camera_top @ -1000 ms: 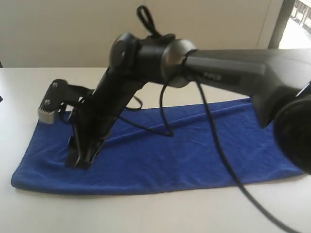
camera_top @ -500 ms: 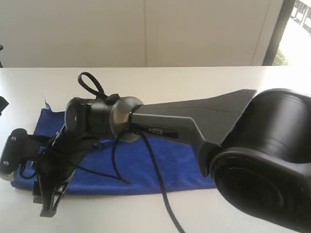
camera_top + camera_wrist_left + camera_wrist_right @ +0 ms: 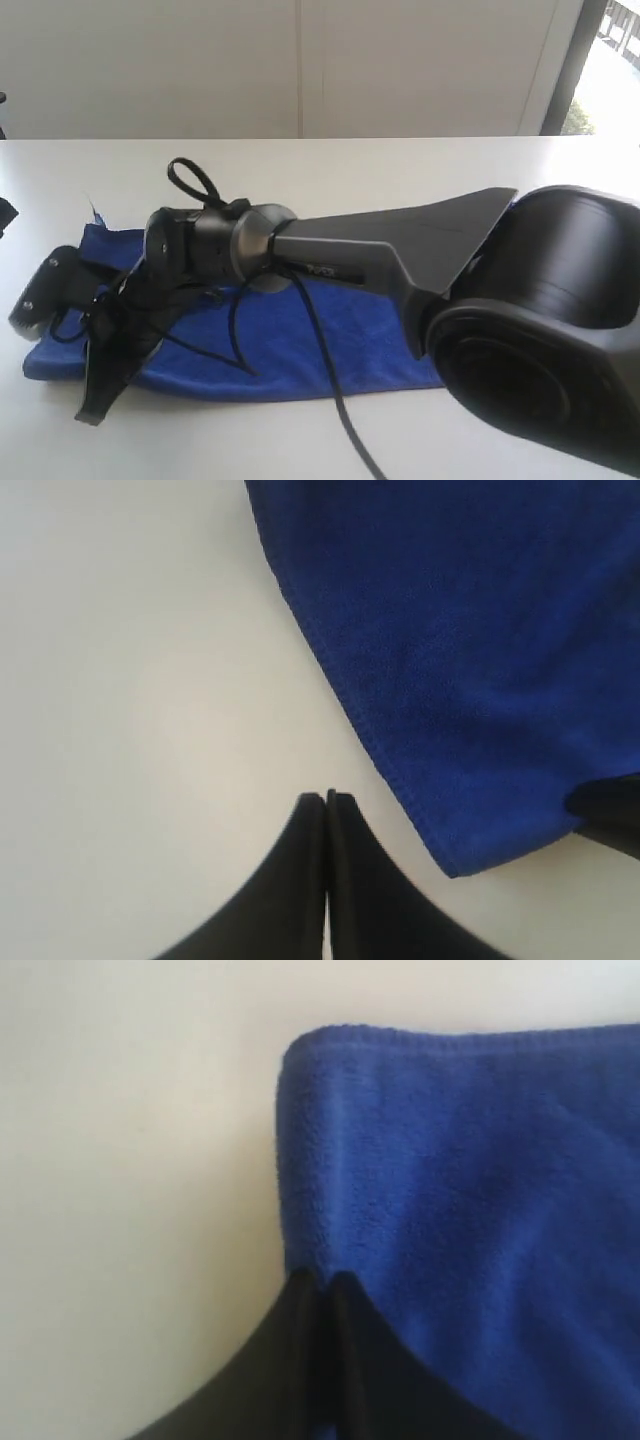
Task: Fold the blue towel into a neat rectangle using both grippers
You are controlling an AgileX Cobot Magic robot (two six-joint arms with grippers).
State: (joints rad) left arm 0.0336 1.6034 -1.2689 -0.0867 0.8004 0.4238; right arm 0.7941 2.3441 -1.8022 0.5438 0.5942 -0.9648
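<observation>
The blue towel (image 3: 330, 330) lies flat on the white table as a long folded strip. One black arm reaches over it from the right. My right gripper (image 3: 90, 412) hangs at the towel's front left edge. In the right wrist view its fingertips (image 3: 325, 1278) are shut and sit at the towel's (image 3: 470, 1180) edge, below a rounded corner; no cloth shows between them. My left gripper (image 3: 326, 798) is shut over bare table, apart from a towel (image 3: 480, 630) corner. I cannot make it out in the exterior view. The white tag is out of view.
The arm's thick black link (image 3: 540, 330) fills the right foreground and hides the towel's right end. A black cable (image 3: 330, 400) trails over the towel and the table's front. A dark shape (image 3: 612, 818) rests on the towel in the left wrist view. White table (image 3: 450, 170) lies behind.
The arm swung down and left, carrying the gripper from the towel's left part to its front left edge. The towel now looks shorter on the right. In the last half second the gripper rose slightly.
</observation>
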